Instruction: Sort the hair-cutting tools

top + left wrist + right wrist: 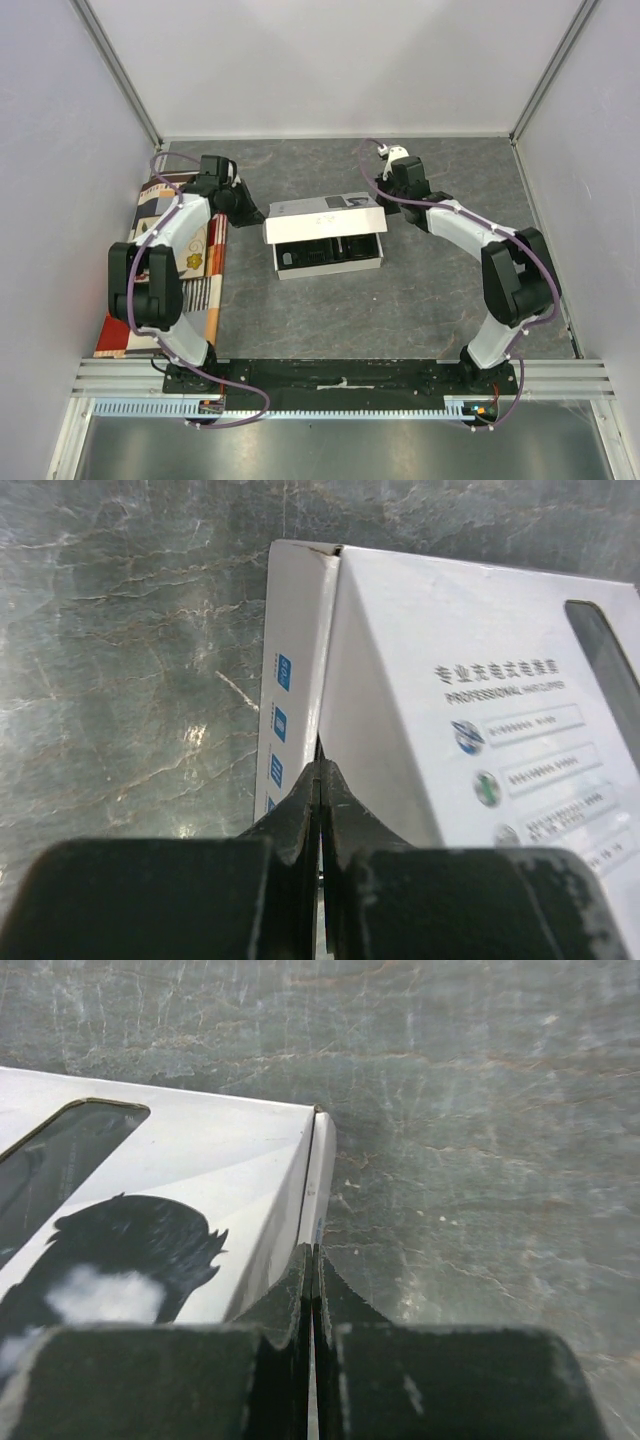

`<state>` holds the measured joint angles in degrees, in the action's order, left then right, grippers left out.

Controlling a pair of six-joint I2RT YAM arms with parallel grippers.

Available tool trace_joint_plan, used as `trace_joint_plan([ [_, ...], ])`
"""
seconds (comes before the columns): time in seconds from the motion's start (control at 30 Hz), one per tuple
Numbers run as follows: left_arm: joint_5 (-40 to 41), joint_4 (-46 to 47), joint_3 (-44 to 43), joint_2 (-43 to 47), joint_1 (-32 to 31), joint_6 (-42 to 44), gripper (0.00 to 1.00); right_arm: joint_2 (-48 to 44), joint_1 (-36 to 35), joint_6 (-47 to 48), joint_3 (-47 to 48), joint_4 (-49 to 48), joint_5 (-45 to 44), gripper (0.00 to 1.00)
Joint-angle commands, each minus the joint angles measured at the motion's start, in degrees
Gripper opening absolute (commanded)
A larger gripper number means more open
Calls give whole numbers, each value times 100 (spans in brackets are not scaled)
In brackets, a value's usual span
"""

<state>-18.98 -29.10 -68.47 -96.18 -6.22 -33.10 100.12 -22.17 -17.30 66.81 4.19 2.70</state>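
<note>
The white box stands mid-table with its lid raised over the black moulded tray. Dark hair-cutting tools lie in the tray; I cannot tell them apart. My left gripper is shut on the lid's left side wall, and in the left wrist view the gripper pinches the wall beside the printed lid top. My right gripper is shut on the lid's right side wall; in the right wrist view the gripper pinches that wall.
A patterned orange and white mat lies along the left side under the left arm. Grey walls with metal posts close the back and sides. The dark marbled tabletop surrounds the box.
</note>
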Motion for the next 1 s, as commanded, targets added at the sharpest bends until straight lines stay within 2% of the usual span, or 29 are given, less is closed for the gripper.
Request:
trace_joint_plan([
  [0.0,623,-315,-535,582,-134,383,2,-616,-331,490,210,196,-1112,0],
  [0.2,580,-359,-878,759,-397,471,2,-1029,-542,657,333,232,-1150,0],
  [0.37,527,-219,-809,715,-696,515,2,-1266,-709,772,307,214,-1052,0],
  [0.6,676,-69,-309,776,-934,498,2,-1293,-850,623,-71,258,-745,0],
  [0.97,923,176,799,978,-1206,234,2,-1337,-1131,131,-1231,161,-1043,0],
])
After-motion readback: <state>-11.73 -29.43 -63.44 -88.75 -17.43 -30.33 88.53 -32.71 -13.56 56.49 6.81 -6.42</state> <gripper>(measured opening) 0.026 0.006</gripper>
